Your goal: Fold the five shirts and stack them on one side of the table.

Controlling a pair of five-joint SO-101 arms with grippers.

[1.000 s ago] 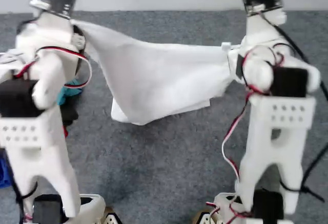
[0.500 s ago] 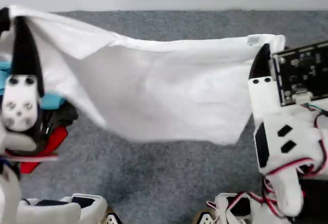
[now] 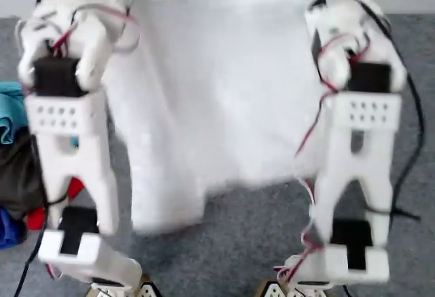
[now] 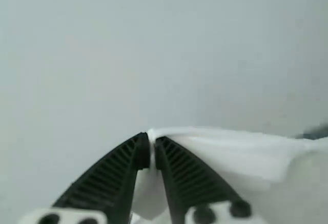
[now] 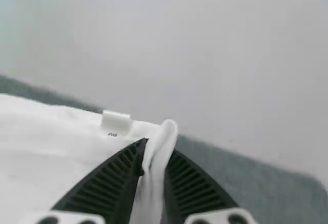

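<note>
A white shirt hangs spread between the two arms, stretched across the far part of the table, its lower edge trailing on the grey carpet. My left gripper is shut on one top corner of the white shirt. My right gripper is shut on the other top corner of the shirt, beside its small label. In the high view the left arm stands at the left and the right arm at the right, both stretched far forward.
A pile of other shirts, teal, dark, red and blue, lies at the left edge. Grey carpet covers the table; a pale wall rises behind.
Both arms have swung up and then forward toward the far edge, carrying the white shirt, which now hangs spread wide between them.
</note>
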